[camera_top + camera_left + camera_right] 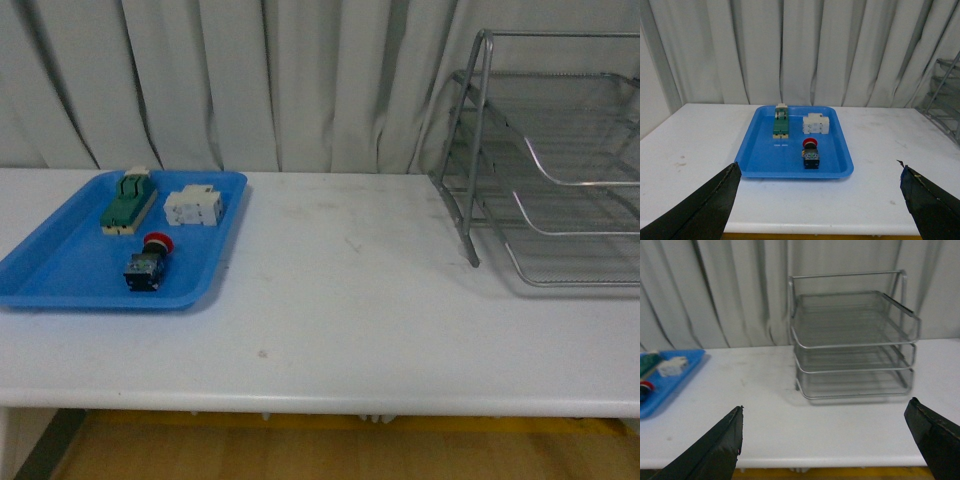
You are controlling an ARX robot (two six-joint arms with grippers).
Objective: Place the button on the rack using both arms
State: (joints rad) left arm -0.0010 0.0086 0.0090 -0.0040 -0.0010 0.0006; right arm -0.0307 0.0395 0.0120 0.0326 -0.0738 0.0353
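Note:
The button (148, 262), red cap on a dark body, lies on its side in the blue tray (60, 270) at the table's left. It also shows in the left wrist view (810, 154). The silver three-tier wire rack (545, 160) stands at the right back, and shows whole in the right wrist view (852, 345). My left gripper (820, 200) is open and empty, held back from the table's front edge facing the tray. My right gripper (825, 440) is open and empty, facing the rack from the front edge. Neither arm shows in the front view.
In the tray, behind the button, lie a green-and-cream switch block (128, 203) and a white rectangular block (192, 206). White curtains hang behind the white table (340, 290). The tray's near corner shows in the right wrist view (660, 385).

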